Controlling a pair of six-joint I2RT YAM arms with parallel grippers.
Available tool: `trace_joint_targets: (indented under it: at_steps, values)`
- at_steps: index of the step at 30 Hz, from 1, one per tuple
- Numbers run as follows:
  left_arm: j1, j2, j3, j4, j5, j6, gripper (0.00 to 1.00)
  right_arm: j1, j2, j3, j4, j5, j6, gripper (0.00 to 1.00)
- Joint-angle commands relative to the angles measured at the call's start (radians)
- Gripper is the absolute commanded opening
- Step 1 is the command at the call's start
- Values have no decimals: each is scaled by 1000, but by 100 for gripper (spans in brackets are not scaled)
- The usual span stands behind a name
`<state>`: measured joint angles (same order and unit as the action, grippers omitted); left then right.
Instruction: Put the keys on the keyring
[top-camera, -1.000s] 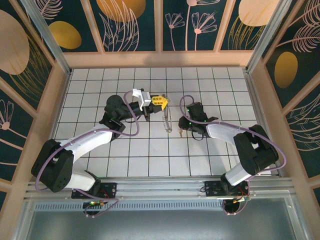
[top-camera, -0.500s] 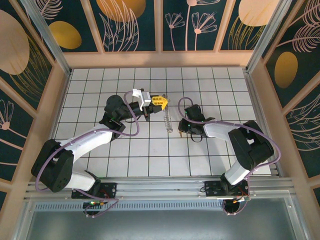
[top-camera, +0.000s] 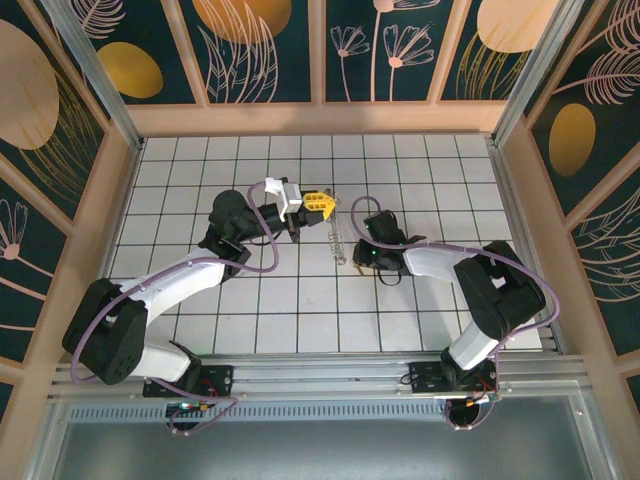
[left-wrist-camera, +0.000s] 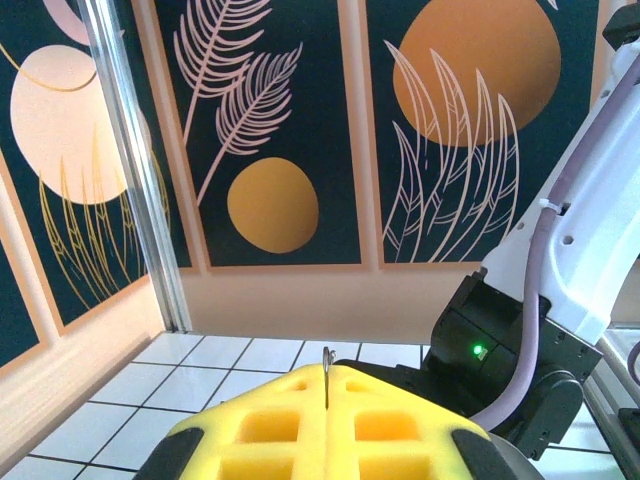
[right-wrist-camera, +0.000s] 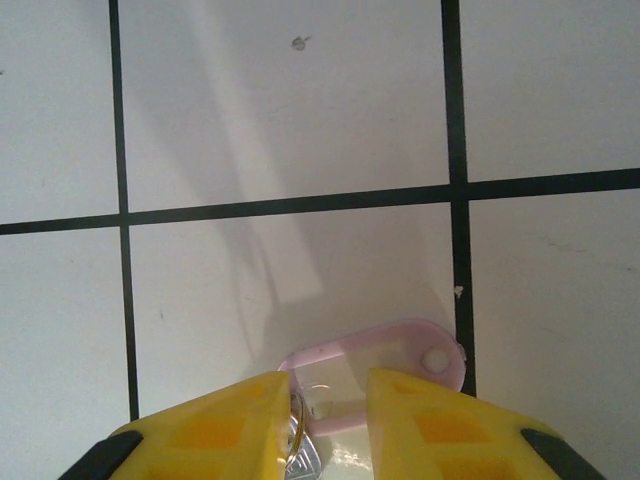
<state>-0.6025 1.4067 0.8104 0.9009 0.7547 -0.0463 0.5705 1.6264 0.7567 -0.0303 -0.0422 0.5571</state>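
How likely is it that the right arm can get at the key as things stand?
Probably yes. The right arm is low over the key, jaws apart over its pink tag and metal ring, not yet gripping.

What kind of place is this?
Probably a robot test cell, not a home: a left arm and right arm mounted on a metal rail, a white gridded table, and leaf-patterned wall panels boxing it in.

The back rows of the tiled floor (top-camera: 300, 160) lie open from wall to wall, as do the tiles at far left and far right. The middle is tight: the keyring (top-camera: 336, 240), clamped in the left gripper (top-camera: 318, 205), stands edge-on with the right gripper (top-camera: 358, 262) just beside its lower end. Nearer, both arms slant inward, with bare tiles between them.
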Motion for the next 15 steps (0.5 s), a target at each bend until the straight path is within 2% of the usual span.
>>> trace_joint_targets:
  at_steps: [1, 15]
  values:
    - [-5, -17, 1, 56, 17, 6, 0, 15, 14, 23, -23, 8, 12, 28]
    - [-5, -15, 3, 61, 21, 2, 0, 32, -17, 22, -27, 22, 27, 30]
